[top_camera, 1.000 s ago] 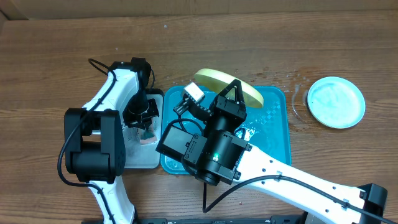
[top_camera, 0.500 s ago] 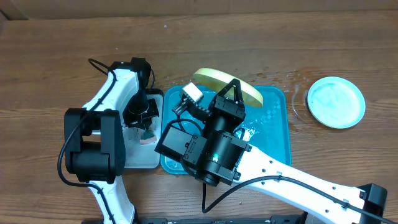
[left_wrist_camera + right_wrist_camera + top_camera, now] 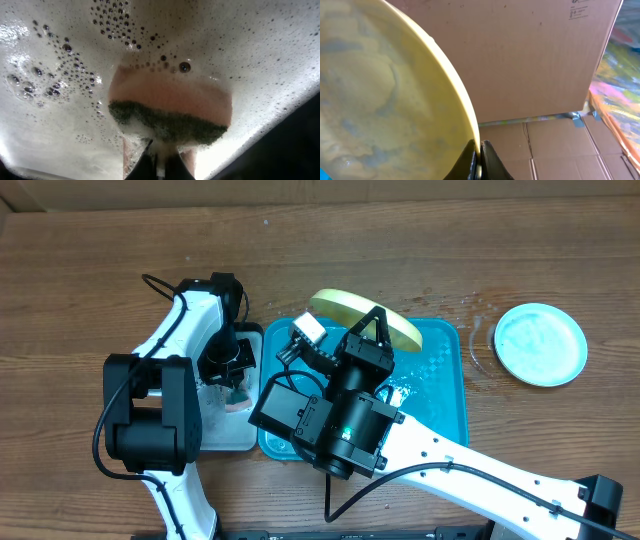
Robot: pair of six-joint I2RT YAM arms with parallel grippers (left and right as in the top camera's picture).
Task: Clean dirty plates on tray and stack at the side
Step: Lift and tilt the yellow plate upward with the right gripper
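Plates: the blue plate (image 3: 541, 344) lay apparently finished at three o'clock; my right jaws pinched the yellow-green plate (image 3: 345, 308) over the tray (image 3: 445, 395), left jaws clamping the sponge (image 3: 170, 102).

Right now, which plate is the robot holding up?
The yellow-green plate, pinched by its rim in the right claw above the teal tray. The light blue plate lies flat on the table, untouched.
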